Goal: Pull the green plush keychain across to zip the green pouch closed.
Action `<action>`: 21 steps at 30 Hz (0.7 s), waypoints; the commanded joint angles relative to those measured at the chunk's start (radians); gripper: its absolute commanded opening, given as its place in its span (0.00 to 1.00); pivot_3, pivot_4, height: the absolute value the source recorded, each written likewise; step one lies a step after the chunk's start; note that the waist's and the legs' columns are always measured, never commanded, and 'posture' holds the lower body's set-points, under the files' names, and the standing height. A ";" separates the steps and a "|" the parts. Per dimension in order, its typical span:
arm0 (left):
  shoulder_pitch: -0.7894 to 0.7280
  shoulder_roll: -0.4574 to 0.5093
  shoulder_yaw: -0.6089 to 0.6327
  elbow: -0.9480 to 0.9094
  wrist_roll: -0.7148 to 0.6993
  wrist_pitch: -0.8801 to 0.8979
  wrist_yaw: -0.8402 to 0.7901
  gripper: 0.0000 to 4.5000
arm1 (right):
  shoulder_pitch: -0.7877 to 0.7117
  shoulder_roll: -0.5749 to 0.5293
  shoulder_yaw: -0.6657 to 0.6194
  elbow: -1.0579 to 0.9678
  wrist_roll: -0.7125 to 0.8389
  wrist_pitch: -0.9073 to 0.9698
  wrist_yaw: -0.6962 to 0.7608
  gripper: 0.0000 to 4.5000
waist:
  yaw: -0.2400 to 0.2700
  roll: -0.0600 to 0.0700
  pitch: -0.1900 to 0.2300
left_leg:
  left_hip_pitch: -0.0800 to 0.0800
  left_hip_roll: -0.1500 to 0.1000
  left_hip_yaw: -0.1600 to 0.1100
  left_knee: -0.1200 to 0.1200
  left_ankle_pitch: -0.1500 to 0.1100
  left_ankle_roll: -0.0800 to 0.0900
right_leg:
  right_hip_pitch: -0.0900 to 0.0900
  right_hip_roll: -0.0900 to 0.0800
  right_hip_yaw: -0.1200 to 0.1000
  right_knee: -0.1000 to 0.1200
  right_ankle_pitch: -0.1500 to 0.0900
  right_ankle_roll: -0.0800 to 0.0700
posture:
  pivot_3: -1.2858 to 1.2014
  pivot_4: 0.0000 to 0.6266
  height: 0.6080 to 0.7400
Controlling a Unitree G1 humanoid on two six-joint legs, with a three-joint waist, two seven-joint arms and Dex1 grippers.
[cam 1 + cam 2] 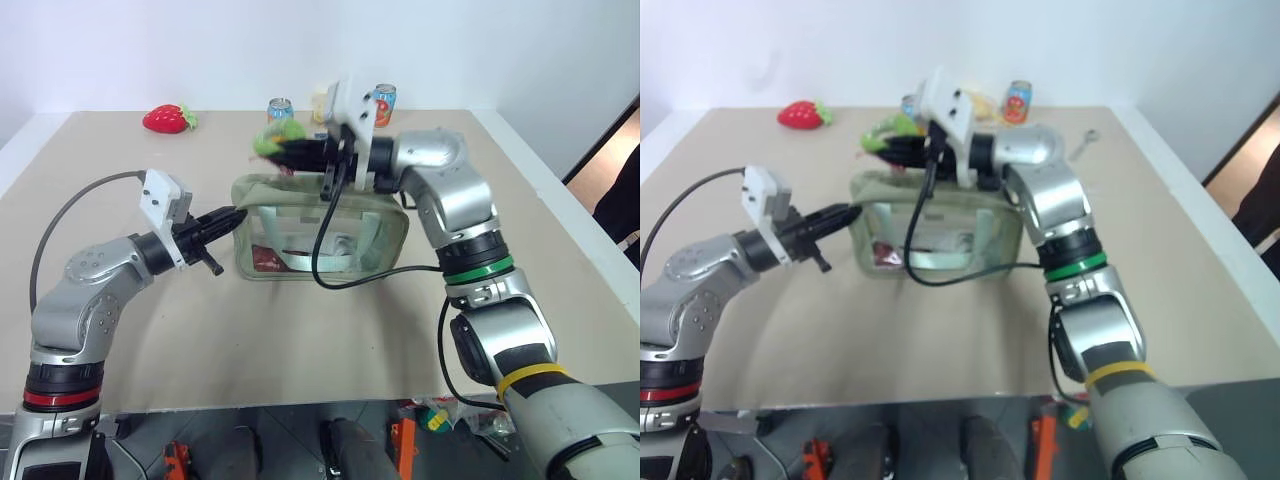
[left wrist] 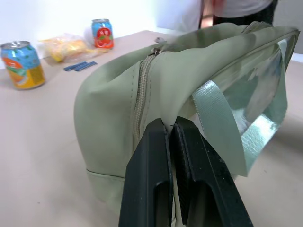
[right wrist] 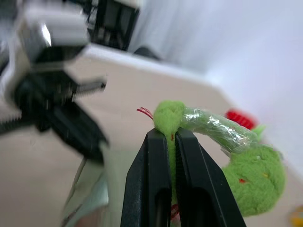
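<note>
Beige and matte, the worktop (image 1: 300,330) is backed by a white wall, and the green pouch (image 1: 320,240) is stood near its middle with a clear side panel turned towards the robot.

The left pincer (image 2: 171,137) is closed on a fold of fabric at the pouch's left end, just beside the zipper (image 2: 142,90), with a pale webbing handle (image 2: 222,127) hanging next to its black fingers (image 2: 147,179). From the head views this pincer (image 1: 232,217) is seen reaching level in from the left and touching the pouch's end wall.

The right pincer (image 3: 171,135) is closed on the green plush keychain (image 3: 208,142); the plush is squeezed between the 2 fingers (image 3: 149,179), its fuzzy body curling out past the tips, and part of it is wrapped in clear film. In the head views this pincer (image 1: 285,150) is held above the pouch's left end, pointing to the robot's left, with the keychain (image 1: 272,138) at its tip, above the pouch top rather than resting on it.

Behind the pouch, 2 drink cans (image 1: 384,103) and a yellow packet (image 2: 66,47) are seen, and a red strawberry toy (image 1: 168,118) lies well apart at the far left. A small wrench (image 1: 1084,140) lies near the far right edge.
</note>
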 commanded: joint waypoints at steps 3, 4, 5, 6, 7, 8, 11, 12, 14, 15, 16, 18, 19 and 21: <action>-0.016 -0.005 0.002 -0.028 -0.003 -0.009 0.013 0.00 | -0.019 -0.058 -0.078 -0.070 0.025 -0.008 -0.036 0.01 | 0.000 0.000 0.000 | 0.000 0.000 0.000 0.000 0.000 0.000 | 0.000 0.000 0.000 0.000 0.000 0.000 | 0.52 0.24 1.00; -0.016 -0.006 0.001 -0.029 -0.003 -0.010 0.013 0.00 | -0.012 -0.068 -0.082 -0.080 0.027 -0.001 -0.039 0.01 | 0.000 0.000 0.000 | 0.000 0.000 0.000 0.000 0.000 0.000 | 0.000 0.000 0.000 0.000 0.000 0.000 | 0.52 0.24 1.00; -0.018 -0.010 0.001 -0.027 -0.002 -0.010 0.018 0.00 | -0.002 -0.078 -0.084 -0.088 0.027 0.003 -0.042 0.01 | 0.000 0.000 0.000 | 0.000 0.000 0.000 0.000 0.000 0.000 | 0.000 0.000 0.000 0.000 0.000 0.000 | 0.52 0.24 1.00; -0.022 -0.015 0.001 -0.025 -0.002 -0.011 0.023 0.00 | 0.008 -0.086 -0.084 -0.095 0.026 0.006 -0.045 0.01 | 0.000 0.000 0.000 | 0.000 0.000 0.000 0.000 0.000 0.000 | 0.000 0.000 0.000 0.000 0.000 0.000 | 0.52 0.24 1.00; -0.027 -0.021 0.001 -0.022 -0.001 -0.012 0.031 0.00 | 0.017 -0.092 -0.083 -0.101 0.026 0.007 -0.047 0.01 | 0.000 0.000 0.000 | 0.000 0.000 0.000 0.000 0.000 0.000 | 0.000 0.000 0.000 0.000 0.000 0.000 | 0.52 0.24 1.00; -0.032 -0.026 -0.001 -0.019 0.001 -0.012 0.036 0.00 | 0.030 -0.099 -0.084 -0.109 0.026 0.011 -0.052 0.01 | 0.000 0.000 0.000 | 0.000 0.000 0.000 0.000 0.000 0.000 | 0.000 0.000 0.000 0.000 0.000 0.000 | 0.52 0.24 1.00; -0.038 -0.034 -0.011 -0.011 0.016 -0.019 0.045 0.00 | 0.059 -0.118 -0.089 -0.133 0.031 0.026 -0.071 0.01 | 0.000 0.000 0.000 | 0.000 0.000 0.000 0.000 0.000 0.000 | 0.000 0.000 0.000 0.000 0.000 0.000 | 0.52 0.24 1.00; -0.038 -0.036 -0.010 -0.010 0.017 -0.020 0.048 0.00 | 0.066 -0.123 -0.092 -0.140 0.032 0.030 -0.077 0.01 | 0.000 0.000 0.000 | 0.000 0.000 0.000 0.000 0.000 0.000 | 0.000 0.000 0.000 0.000 0.000 0.000 | 0.52 0.24 1.00; -0.037 -0.039 -0.008 -0.012 0.019 -0.019 0.050 0.00 | 0.077 -0.137 -0.099 -0.154 0.036 0.039 -0.086 0.01 | 0.001 0.000 0.000 | 0.000 0.000 0.000 0.000 0.000 0.000 | 0.000 0.000 0.000 0.000 0.000 0.000 | 0.52 0.24 1.00; -0.037 -0.040 -0.006 -0.013 0.020 -0.019 0.053 0.00 | 0.083 -0.148 -0.107 -0.158 0.039 0.044 -0.090 0.01 | 0.000 0.000 0.000 | 0.000 0.000 0.000 0.000 0.000 0.000 | 0.000 0.000 0.000 0.000 0.000 0.000 | 0.52 0.24 1.00; -0.038 -0.042 -0.002 -0.013 0.018 -0.017 0.057 0.00 | 0.088 -0.160 -0.114 -0.162 0.038 0.047 -0.094 0.01 | 0.001 0.000 0.000 | 0.000 0.000 0.000 0.000 0.000 0.000 | 0.000 0.000 0.000 0.000 0.000 0.000 | 0.52 0.24 1.00; -0.041 -0.043 0.003 -0.012 0.015 -0.014 0.063 0.00 | 0.100 -0.194 -0.140 -0.162 0.038 0.053 -0.105 0.01 | 0.001 0.000 0.000 | 0.000 0.000 0.000 0.000 0.000 0.000 | 0.000 0.000 0.000 0.000 0.000 0.000 | 0.52 0.24 1.00; -0.043 -0.044 0.007 -0.011 0.012 -0.013 0.067 0.00 | 0.108 -0.210 -0.149 -0.162 0.036 0.054 -0.111 0.01 | 0.001 0.000 0.000 | -0.001 0.000 0.000 0.000 0.000 0.000 | 0.000 0.000 0.000 0.000 0.000 0.000 | 0.52 0.24 1.00; -0.047 -0.046 0.009 -0.007 0.009 -0.013 0.071 0.00 | 0.126 -0.236 -0.161 -0.165 0.032 0.055 -0.120 0.01 | 0.001 0.000 0.000 | -0.001 0.000 0.000 0.000 0.000 0.000 | 0.000 0.000 0.000 0.000 0.000 0.000 | 0.52 0.24 1.00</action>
